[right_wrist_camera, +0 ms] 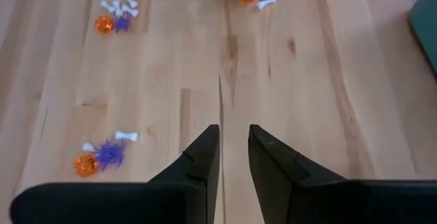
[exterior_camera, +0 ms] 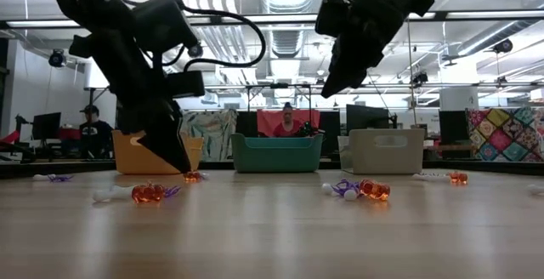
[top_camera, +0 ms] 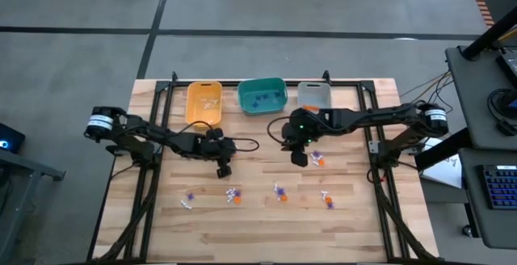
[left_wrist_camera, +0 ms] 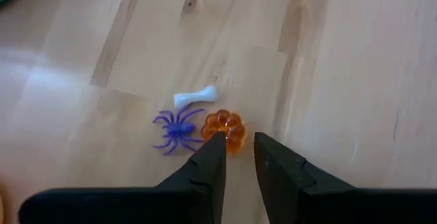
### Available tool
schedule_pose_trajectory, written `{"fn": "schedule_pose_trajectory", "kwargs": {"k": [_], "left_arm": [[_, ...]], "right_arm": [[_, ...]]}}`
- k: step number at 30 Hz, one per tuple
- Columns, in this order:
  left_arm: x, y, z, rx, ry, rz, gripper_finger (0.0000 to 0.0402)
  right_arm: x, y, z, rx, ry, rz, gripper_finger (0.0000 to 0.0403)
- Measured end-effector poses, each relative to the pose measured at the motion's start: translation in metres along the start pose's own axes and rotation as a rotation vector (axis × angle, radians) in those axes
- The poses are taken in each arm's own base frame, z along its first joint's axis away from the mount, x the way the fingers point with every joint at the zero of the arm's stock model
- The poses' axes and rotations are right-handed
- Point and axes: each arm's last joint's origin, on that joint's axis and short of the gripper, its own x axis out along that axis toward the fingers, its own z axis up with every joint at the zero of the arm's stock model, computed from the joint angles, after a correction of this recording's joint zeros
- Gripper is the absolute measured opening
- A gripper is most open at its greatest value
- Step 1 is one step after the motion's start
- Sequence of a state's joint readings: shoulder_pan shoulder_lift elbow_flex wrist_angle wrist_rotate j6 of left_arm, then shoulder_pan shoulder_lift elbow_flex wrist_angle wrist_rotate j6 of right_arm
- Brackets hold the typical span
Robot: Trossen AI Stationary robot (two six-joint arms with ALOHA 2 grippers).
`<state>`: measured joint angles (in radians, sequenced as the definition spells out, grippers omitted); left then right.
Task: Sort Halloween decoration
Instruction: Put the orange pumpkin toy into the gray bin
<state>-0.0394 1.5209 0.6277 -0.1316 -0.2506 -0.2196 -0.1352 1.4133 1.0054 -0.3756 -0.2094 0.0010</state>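
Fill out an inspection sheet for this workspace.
Surface: wooden table, bare between the clusters.
Job's things: trinkets in small clusters; orange pumpkin, purple spider, white bone under the left arm; some already in the yellow bin and teal bin.
Clutter: nothing seen.
End effectors: left end effector low over the pumpkin, fingers narrowly apart, empty; right end effector raised above the table, empty.
Cables: black cable looping off the left arm.
Surroundings: grey bin; people seated beyond the table.
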Motion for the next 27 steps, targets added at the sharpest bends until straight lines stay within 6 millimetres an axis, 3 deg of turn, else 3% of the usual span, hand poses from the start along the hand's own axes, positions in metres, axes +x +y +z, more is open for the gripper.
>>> {"fn": "schedule_pose_trajectory", "kwargs": {"k": [15, 27], "left_arm": [[0.006, -0.003, 0.0, 0.085, -0.018, 0.0, 0.0182], [0.02, -0.006, -0.002, 0.102, -0.005, 0.024, 0.0185]], "right_arm": [[0.001, 0.0, 0.0, 0.003, -0.012, 0.0, 0.0068], [0.001, 0.0, 0.0, 0.014, -0.012, 0.0, 0.0068]]}}
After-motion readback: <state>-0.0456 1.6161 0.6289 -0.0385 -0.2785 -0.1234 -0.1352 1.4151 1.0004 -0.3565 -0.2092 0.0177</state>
